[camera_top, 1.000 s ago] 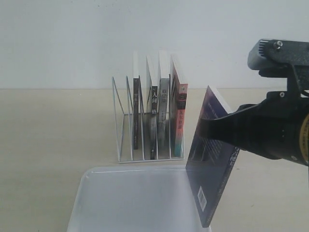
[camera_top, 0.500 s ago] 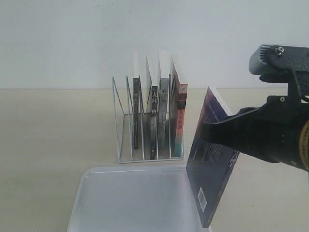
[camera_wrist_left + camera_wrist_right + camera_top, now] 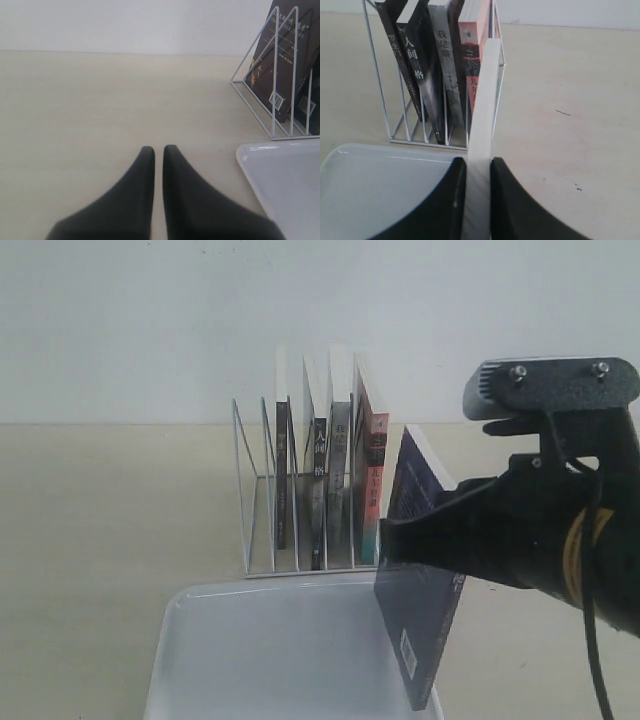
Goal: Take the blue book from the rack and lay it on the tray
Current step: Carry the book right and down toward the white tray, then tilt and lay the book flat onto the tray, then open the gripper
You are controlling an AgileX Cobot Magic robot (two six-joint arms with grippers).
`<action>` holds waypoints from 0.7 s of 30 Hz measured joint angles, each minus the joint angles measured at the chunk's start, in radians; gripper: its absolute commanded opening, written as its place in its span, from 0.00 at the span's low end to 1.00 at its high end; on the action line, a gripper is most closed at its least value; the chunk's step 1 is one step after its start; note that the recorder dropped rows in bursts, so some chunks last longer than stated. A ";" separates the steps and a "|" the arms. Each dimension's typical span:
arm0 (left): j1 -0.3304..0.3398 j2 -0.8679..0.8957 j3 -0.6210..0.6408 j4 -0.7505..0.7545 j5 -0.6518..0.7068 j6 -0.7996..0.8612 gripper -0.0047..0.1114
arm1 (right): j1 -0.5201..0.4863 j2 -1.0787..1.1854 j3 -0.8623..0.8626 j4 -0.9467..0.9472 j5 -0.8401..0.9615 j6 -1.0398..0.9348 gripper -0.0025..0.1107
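The blue book (image 3: 420, 625) hangs tilted over the right end of the white tray (image 3: 250, 650), its dark back cover facing me. My right gripper (image 3: 400, 535) is shut on it; in the right wrist view its white page edge (image 3: 482, 120) runs between the two fingertips of that gripper (image 3: 478, 162). The white wire rack (image 3: 255, 490) stands behind the tray, holding several other books (image 3: 330, 470). My left gripper (image 3: 158, 148) is shut with nothing in it, low over the bare table left of the tray corner (image 3: 285, 185) and the rack (image 3: 272, 75).
Black-spined books (image 3: 415, 65) and a pink-and-teal-spined book (image 3: 475, 55) fill the rack's right slots; its leftmost slot stands empty. A pale wall runs behind the beige table (image 3: 100, 510).
My right arm has carried the blue book leftward and a little lower, from beside the tray's right edge to over its right end.
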 measured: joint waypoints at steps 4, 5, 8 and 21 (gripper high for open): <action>0.000 0.000 0.000 0.000 0.000 0.000 0.09 | 0.096 0.000 0.000 -0.021 0.109 0.011 0.02; 0.000 0.000 0.000 0.000 0.000 0.000 0.09 | 0.117 0.000 0.000 -0.025 0.127 0.011 0.02; 0.000 0.000 0.000 0.000 0.000 0.000 0.09 | 0.156 0.001 0.000 -0.033 0.149 0.019 0.02; 0.000 0.000 0.000 0.000 0.000 0.000 0.09 | 0.181 0.098 0.000 -0.120 0.154 0.065 0.02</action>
